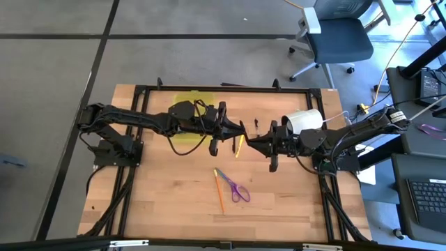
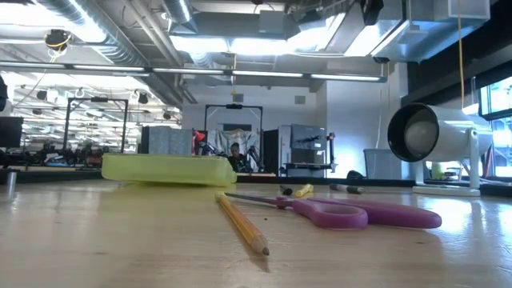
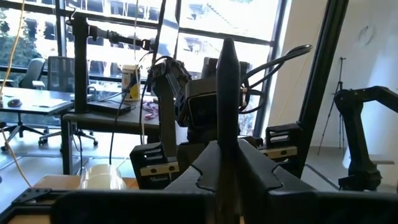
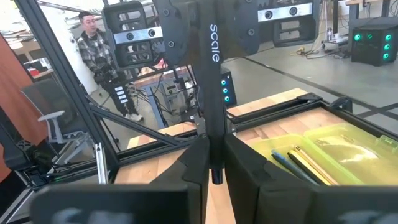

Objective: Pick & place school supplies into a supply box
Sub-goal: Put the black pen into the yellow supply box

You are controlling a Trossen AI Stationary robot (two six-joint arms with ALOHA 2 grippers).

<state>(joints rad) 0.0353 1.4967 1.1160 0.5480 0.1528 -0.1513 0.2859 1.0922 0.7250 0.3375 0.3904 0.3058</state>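
Both arms meet mid-table. Left claw grips a black pen (image 4: 211,93); right claw is still part open around its tip: a handover. Next: carry it to the box (image 1: 188,115).

Ceiling strip lights (image 2: 240,44) in the low view burn nearly white and wash out the ductwork beside them. Below them the table (image 2: 120,248) takes an even, soft light, with a faint shadow under the scissors (image 2: 360,214). The pencil (image 2: 244,226) tip nearest the camera is sharp, while the room behind the supply box (image 2: 168,170) goes soft. From above, the table (image 1: 174,192) is evenly lit, and both arms cast short, dim shadows on it. In the left wrist view, daylight through the windows (image 3: 186,25) glares, leaving the near fingers (image 3: 186,180) dark and blurred. In the right wrist view, the fingers (image 4: 193,168) are likewise out of focus against a bright room.
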